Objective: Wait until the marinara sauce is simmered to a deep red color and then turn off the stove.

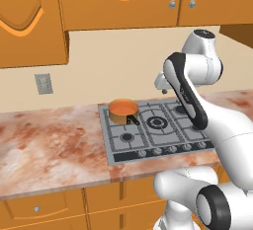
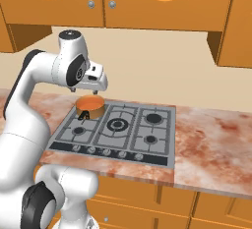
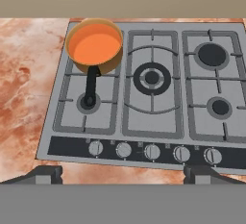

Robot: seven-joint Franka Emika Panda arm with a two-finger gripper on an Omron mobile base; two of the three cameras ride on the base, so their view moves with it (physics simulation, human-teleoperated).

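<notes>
Saucepan (image 3: 94, 49) on the stove's (image 3: 149, 141) rear-left burner, black handle pointing toward the front edge. Marinara sauce (image 3: 94, 47) inside, flat orange disc, no deep red. Five knobs (image 3: 153, 151) in a row along the stove's front edge. Gripper (image 3: 123, 174) hangs above the stove, fingers spread wide, grasping nothing.

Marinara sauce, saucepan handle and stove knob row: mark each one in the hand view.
marinara sauce (image 3: 94, 48), hand view, middle of the orange liquid.
saucepan handle (image 3: 91, 84), hand view, midway along the black handle.
stove (image 3: 153, 151), hand view, centre knob of the front row.
</notes>
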